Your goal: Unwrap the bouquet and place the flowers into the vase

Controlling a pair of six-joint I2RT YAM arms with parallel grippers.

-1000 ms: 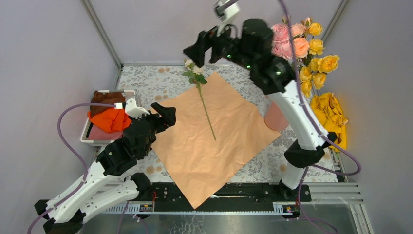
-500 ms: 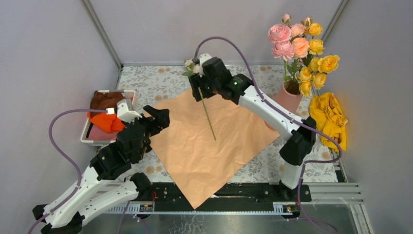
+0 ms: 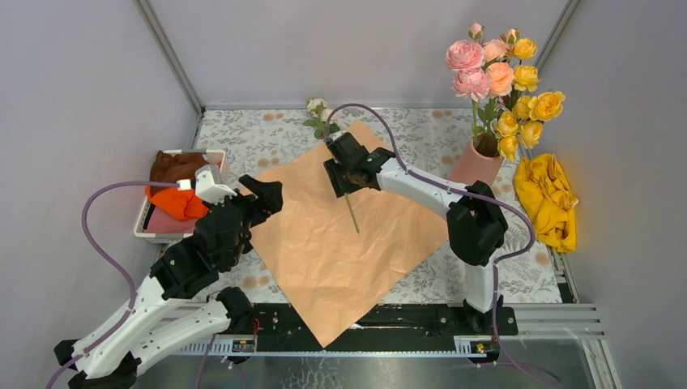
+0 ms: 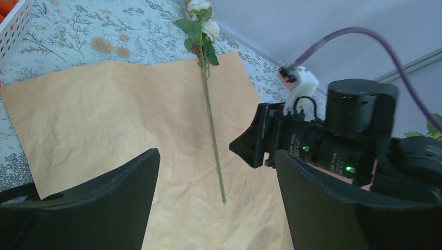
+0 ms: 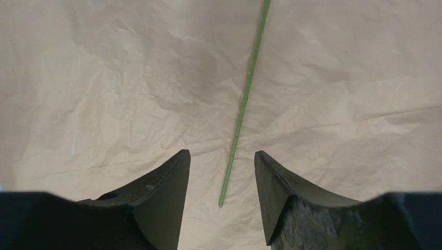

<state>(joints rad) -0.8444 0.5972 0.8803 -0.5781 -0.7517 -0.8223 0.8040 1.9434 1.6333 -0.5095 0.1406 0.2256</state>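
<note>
Top external, near to far: left tool (image 3: 270,193) gapes empty at the one paper sheet's (image 3: 324,259) left edge. Right tool (image 5: 221,153) sits half-open astride the single loose flower (image 5: 245,99), not pinching it. One pink vase (image 3: 474,166), full of blooms (image 3: 506,81), stands near the sheet's right corner.

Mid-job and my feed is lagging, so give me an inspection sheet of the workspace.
Surface: floral-patterned table, peach wrapping paper spread flat on it.
Job's things: one white rose lies on the paper, bloom past its far edge; pink vase at far right holds pink and yellow flowers.
Clutter: white tray at left with orange cloth and brown cloth; yellow cloth right of the vase.
End effectors: left end effector open, hovering at the paper's left side; right end effector open, low over the paper, fingers either side of the stem.
Cables: a purple cable loops off each arm; no snag seen.
Surroundings: grey walls, nothing else seen.
</note>
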